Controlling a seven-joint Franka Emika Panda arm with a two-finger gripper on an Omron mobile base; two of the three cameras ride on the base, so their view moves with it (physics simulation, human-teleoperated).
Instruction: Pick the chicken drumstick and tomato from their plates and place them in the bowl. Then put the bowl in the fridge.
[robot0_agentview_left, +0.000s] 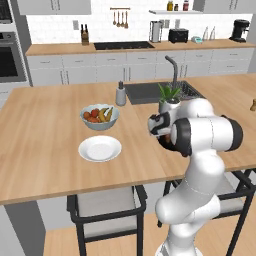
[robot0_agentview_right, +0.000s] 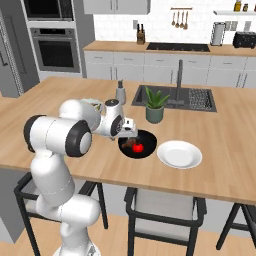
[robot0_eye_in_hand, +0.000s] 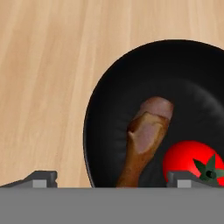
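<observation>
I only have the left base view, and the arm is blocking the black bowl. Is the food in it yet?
Observer: Yes. The hand view shows the chicken drumstick and the tomato both lying in the bowl.
Operator: And the second plate?
Observer: The right base view shows it empty on the counter beside the bowl.
Operator: Is the gripper holding anything?
Observer: No. In the hand view its fingers are spread open above the bowl, gripping nothing.
</observation>
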